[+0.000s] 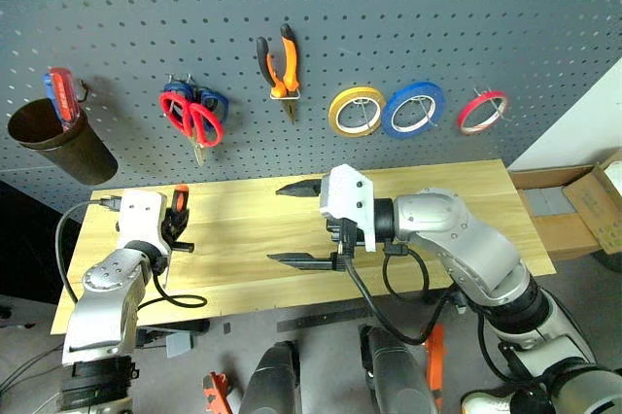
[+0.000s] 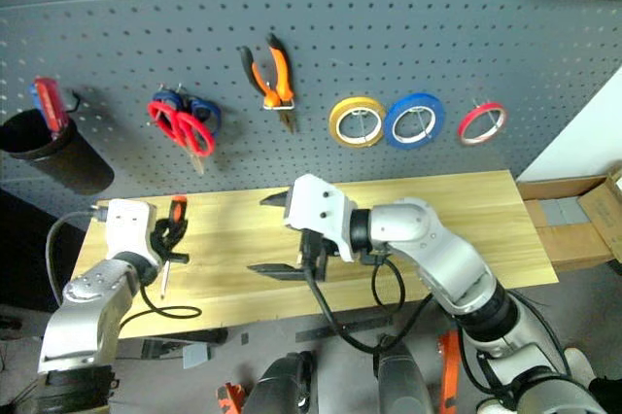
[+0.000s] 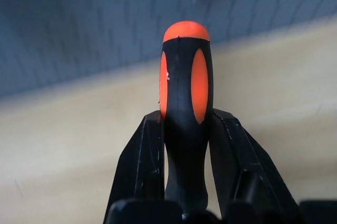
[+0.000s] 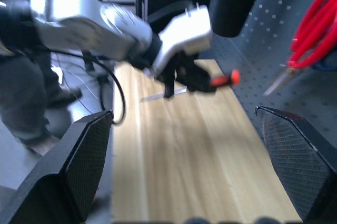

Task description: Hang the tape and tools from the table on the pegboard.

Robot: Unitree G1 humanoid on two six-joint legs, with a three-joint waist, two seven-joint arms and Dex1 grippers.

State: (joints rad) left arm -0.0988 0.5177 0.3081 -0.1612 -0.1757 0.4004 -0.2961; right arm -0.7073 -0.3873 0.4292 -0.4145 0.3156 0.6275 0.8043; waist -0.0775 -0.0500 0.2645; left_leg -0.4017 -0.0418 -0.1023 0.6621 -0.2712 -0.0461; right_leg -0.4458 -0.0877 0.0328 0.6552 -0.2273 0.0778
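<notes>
Orange-and-black, the screwdriver (image 3: 185, 113) is being gripped by its handle in the left pincer (image 1: 175, 229) above the bench (image 1: 243, 229). Mid-bench, the right pincer (image 1: 299, 224) is being held wide open, empty. Farther back, pliers (image 1: 280, 69), red scissors (image 1: 191, 120) and red tape (image 1: 483, 111) are being carried on the pegboard (image 1: 389, 6).

Bare light wooden table (image 1: 437, 202)

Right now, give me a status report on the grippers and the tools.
Left gripper shut on screwdriver, above table. Right gripper open, empty. Pliers, red scissors, red tape on pegboard. Nothing blocking.
</notes>
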